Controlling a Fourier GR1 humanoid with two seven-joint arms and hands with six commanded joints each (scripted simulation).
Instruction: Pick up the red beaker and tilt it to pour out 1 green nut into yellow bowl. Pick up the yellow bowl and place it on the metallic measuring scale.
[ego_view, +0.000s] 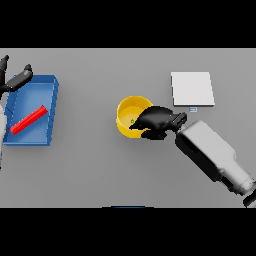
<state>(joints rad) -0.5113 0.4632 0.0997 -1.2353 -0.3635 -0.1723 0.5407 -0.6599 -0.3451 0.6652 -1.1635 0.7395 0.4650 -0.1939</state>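
Right hand (155, 121) is closing its fingers over the yellow bowl (131, 111)'s near rim, mid-bench, green nut (132, 120) inside. It should be gripping firmly and lifting level toward the metallic scale (192, 88) just beyond.

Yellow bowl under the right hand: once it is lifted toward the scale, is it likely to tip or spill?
The yellow bowl looks rigid, shallow and wide, so it should probably stay level. The right hand has its fingers over one rim only, so an off-centre lift might tilt it. A small green nut lies loose inside and could roll.
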